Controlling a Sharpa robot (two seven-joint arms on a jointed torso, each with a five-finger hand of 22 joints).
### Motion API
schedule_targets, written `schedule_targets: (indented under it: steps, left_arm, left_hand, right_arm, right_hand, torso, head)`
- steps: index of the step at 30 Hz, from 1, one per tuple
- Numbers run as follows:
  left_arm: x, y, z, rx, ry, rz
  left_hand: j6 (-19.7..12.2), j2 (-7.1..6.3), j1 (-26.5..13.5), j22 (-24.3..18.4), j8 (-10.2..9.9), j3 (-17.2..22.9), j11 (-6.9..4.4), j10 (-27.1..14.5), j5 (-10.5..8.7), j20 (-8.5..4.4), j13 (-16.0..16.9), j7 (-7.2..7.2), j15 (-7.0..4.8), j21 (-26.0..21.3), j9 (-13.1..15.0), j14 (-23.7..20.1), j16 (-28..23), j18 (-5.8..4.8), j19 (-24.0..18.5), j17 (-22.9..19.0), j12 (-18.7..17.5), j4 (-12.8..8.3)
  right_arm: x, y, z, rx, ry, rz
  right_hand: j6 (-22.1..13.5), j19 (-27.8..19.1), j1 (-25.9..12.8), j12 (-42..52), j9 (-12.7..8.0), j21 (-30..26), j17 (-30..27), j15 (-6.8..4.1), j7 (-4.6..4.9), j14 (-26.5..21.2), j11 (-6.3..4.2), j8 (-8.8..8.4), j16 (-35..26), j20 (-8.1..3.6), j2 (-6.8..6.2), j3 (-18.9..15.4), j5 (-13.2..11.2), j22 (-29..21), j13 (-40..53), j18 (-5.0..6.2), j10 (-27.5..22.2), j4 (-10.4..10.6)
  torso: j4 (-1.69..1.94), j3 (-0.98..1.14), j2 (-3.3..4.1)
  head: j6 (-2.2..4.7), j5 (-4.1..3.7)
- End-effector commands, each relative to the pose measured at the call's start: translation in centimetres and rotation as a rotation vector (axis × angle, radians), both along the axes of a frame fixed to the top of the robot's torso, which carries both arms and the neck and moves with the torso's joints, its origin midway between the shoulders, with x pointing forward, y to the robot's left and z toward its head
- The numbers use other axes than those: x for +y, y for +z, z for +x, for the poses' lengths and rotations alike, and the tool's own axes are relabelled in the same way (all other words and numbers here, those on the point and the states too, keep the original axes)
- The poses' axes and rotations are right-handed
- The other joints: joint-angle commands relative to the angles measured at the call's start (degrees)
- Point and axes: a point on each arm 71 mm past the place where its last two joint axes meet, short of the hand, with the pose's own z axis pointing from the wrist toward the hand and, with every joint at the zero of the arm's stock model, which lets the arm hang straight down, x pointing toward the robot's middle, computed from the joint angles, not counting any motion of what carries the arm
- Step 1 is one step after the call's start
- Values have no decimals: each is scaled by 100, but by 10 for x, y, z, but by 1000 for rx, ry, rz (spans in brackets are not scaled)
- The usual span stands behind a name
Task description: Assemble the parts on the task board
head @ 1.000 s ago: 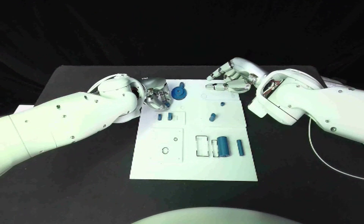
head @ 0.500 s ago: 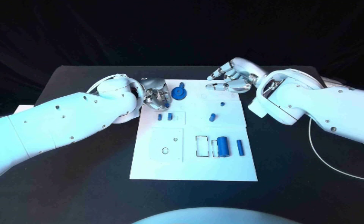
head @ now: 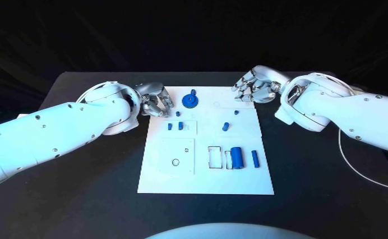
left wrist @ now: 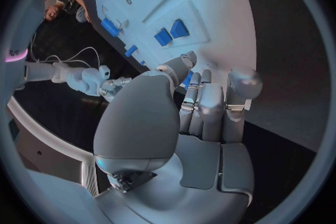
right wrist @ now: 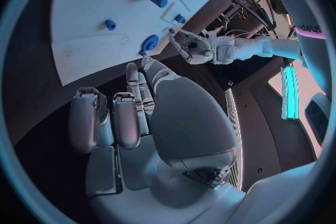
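left hand (head: 153, 103) now sits at the left edge of the task board (head: 206, 180), off the blue gear (head: 190, 100); half a second ago its fingers were right beside that gear. fingers curled in, nothing visibly between them. gear lies on the board's far end, alone, a small blue peg (head: 194, 91) just behind it. reads as a release or a retreat after setting down another small blue peg near the gear; whether the gear is seated i cannot tell.

middle of board: two small blue blocks (head: 175, 126) side by side, a short blue pin (head: 227, 124) to their right, and nearer the robot a thick blue cylinder (head: 237, 156) with a thin blue rod (head: 255, 158) beside it. none of these has shifted. most parts look unplaced.

right hand (head: 255, 86) has lowered over the board's far right corner, fingers curled close together, holding nothing.

left wrist view gives the left hand (left wrist: 183, 123) from behind, fingers folded in over the board edge, the two blocks (left wrist: 171, 33) beyond. right wrist view shows the gear (right wrist: 150, 42) and the left hand (right wrist: 190, 47) apart from it, a gap the head view leaves less plain.
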Motion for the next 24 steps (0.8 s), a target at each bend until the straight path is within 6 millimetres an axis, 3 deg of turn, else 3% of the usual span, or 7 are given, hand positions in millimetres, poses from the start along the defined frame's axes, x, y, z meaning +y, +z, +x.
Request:
schedule_targets:
  steps: [1,3,4,7,11,17,24]
  left_arm:
    - [8,10,-2,104,90,-454]
    - [16,12,-4,156,149,-630]
    - [20,10,-5,200,190,-724]
    - [30,3,-12,360,313,-985]
    - [38,-2,-20,445,370,-1149]
    - [43,-3,-28,465,387,-1248]
    - [41,-2,-33,467,377,-1278]
  left_hand:
    - [142,87,45,-617,53,155,35,54,-18,10,-12,54,28,-961,-3,-490,-510,228,-488,-856,77,-42]
    - [197,119,69,-1093,74,228,45,41,-20,15,-14,70,35,-1729,-11,-1009,-1068,362,-942,-1777,122,-80]
    - [219,130,67,-1118,84,238,36,76,-24,17,-8,59,28,-1793,-13,-1135,-1181,368,-1025,-1946,162,-88]
    - [323,195,16,-1136,146,206,-10,260,-37,8,29,33,9,-1860,-1,-1263,-1272,377,-1148,-2035,316,-69]
    - [347,221,-96,-1170,178,56,-62,415,-50,0,65,-2,-8,-1923,-6,-1295,-1312,378,-1205,-2101,479,-37]
    - [348,244,-142,-1207,193,-56,-81,444,-47,-7,76,-18,-22,-1971,-11,-1294,-1324,379,-1206,-2144,558,-30]
    - [361,265,-136,-1222,207,-90,-92,456,-44,-13,81,-26,-29,-1988,-10,-1289,-1326,380,-1198,-2162,594,-41]
  right_arm:
    - [-1,-6,-2,-42,54,-292]
    - [-1,-8,-3,-64,61,-354]
    - [-1,-9,-4,-73,64,-380]
    - [1,-13,-7,-100,73,-438]
    - [6,-19,-9,-122,88,-482]
    - [16,-25,-11,-143,107,-508]
    - [26,-31,-11,-139,134,-511]
  right_hand:
    - [96,9,-10,-159,8,-34,-10,27,-39,288,-17,23,-42,38,-94,153,-172,-28,-320,106,86,-26]
    - [151,-13,-52,-266,2,-81,-10,25,-56,295,-10,-2,-48,42,-164,321,-235,-101,-621,118,183,-30]
    - [172,-32,-73,-297,2,-113,-11,23,-62,296,-15,-6,-50,43,-191,364,-259,-156,-706,128,200,-29]
    - [213,-54,-126,-382,-2,-172,-15,19,-76,301,-28,-34,-58,38,-258,528,-355,-245,-980,144,255,-27]
    - [228,-81,-175,-442,-4,-233,-36,8,-92,301,-42,-52,-75,25,-311,648,-476,-341,-1178,163,265,-18]
    - [203,-86,-239,-512,-11,-282,-63,-80,-137,302,-78,-73,-101,-48,-375,798,-531,-402,-1429,176,256,-1]
    - [197,-85,-244,-538,-10,-303,-84,-109,-149,302,-89,-73,-119,-81,-380,876,-532,-428,-1539,179,256,-6]
  torso:
    - [1,-4,8]
    - [0,-5,8]
    - [0,-5,7]
    - [0,-13,6]
    - [10,-12,8]
    - [7,-12,8]
    - [-1,-8,16]
  head:
    - [13,-67]
    - [28,-132]
    - [38,-155]
    - [64,-199]
    - [87,-226]
    - [107,-205]
    - [112,-171]
